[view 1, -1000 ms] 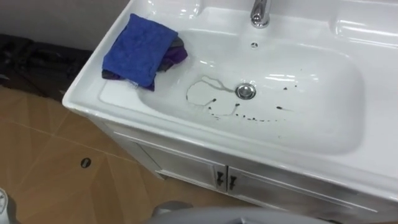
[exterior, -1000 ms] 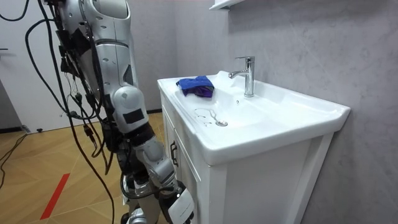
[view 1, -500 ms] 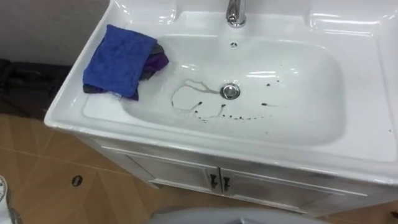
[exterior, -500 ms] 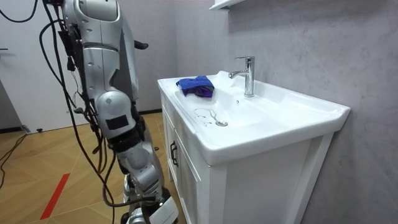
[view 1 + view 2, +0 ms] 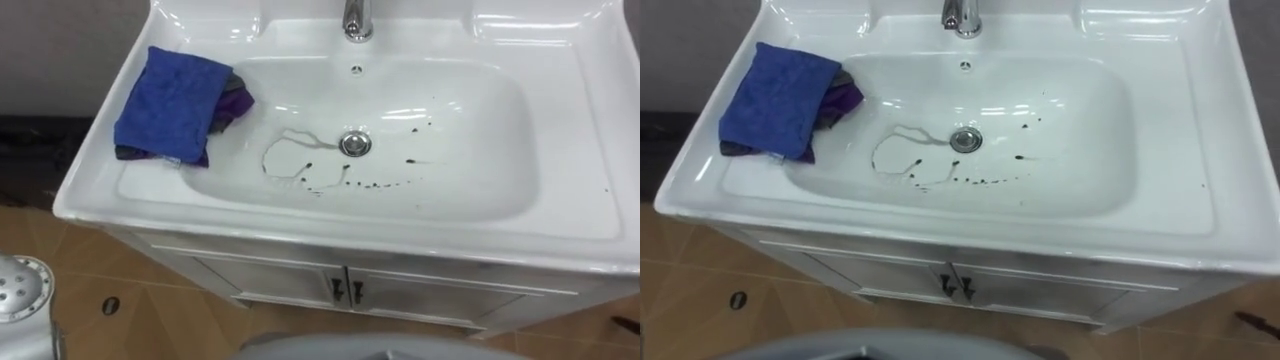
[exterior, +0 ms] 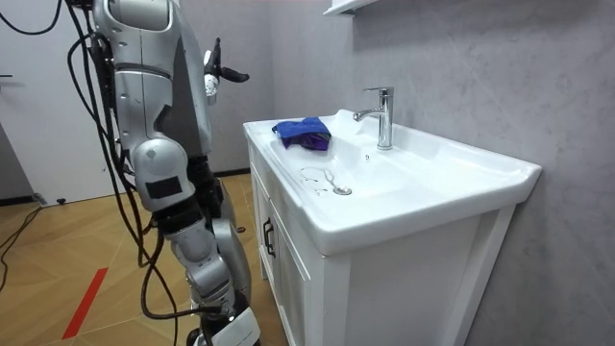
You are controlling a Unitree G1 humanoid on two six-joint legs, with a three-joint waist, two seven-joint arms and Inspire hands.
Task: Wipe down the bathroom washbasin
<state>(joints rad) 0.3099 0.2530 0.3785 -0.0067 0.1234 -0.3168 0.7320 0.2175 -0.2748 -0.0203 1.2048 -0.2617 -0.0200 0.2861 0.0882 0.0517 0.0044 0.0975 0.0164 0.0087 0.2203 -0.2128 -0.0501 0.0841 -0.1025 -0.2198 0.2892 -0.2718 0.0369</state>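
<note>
The white basin (image 5: 560,150) lies below me, with dark spots and a thin stain ring around its drain (image 5: 354,142). A folded blue cloth (image 5: 172,100) over a purple one rests on the basin's left rim, with no hand touching it. In the room view I stand at the vanity's front corner. My left hand (image 6: 219,73) is raised at chest height, well short of the basin, with its fingers spread and nothing in them. My right hand (image 6: 233,325) hangs low by the cabinet at the picture's bottom edge.
A chrome tap (image 5: 356,20) stands at the basin's back edge. The cabinet doors (image 5: 345,290) with dark handles are below the rim. Wooden floor (image 5: 60,230) lies to the left. A shelf (image 6: 351,6) hangs on the wall above.
The eye view has shifted, so the basin sits more centred. My left hand has moved forward. My right arm has swung back from the cabinet.
</note>
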